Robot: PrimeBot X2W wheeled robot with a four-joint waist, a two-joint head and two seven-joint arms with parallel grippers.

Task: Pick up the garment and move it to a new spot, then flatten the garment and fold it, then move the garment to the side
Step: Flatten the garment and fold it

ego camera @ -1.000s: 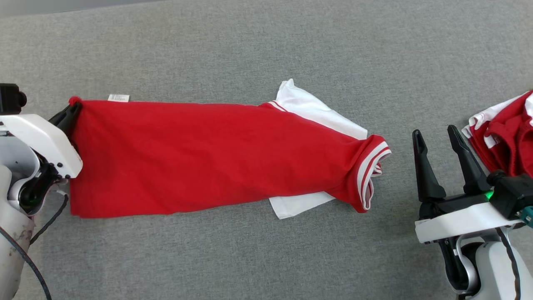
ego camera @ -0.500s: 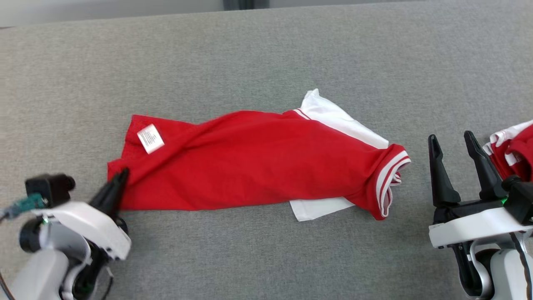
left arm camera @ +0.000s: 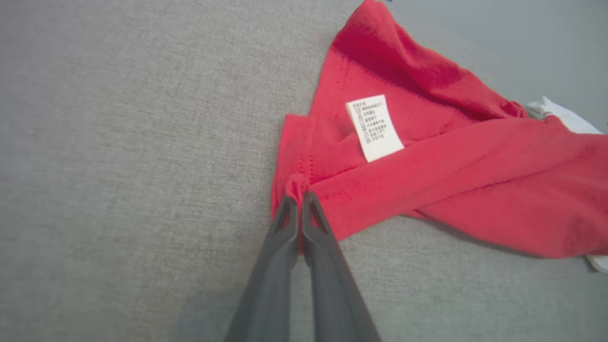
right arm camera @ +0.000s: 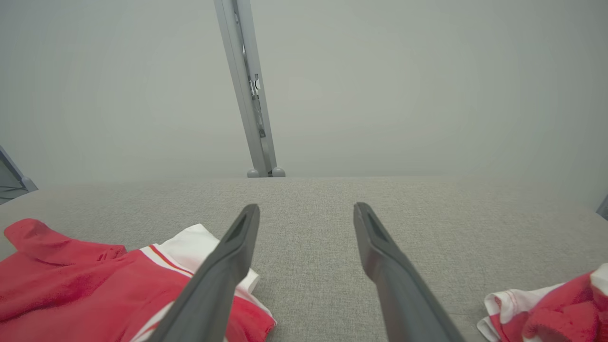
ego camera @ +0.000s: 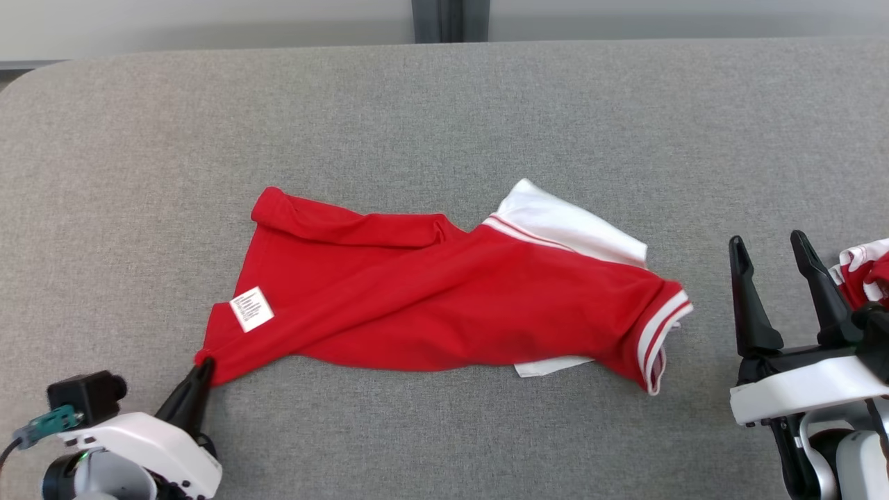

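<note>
Left gripper (ego camera: 203, 367), clamped on the garment (ego camera: 444, 312) at its left corner, has drawn it nearer, twisting the cloth; right gripper (ego camera: 767, 239) stays apart, empty.

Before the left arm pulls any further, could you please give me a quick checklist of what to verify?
1. Left gripper shut on the red shirt at its hem corner: ok.
2. Right gripper open and clear of the shirt: ok.
3. Shirt lying flat: not ok, it is twisted and creased.
4. Second garment apart from the shirt: ok.
5. Grip catches both hem layers: cannot tell.
</note>
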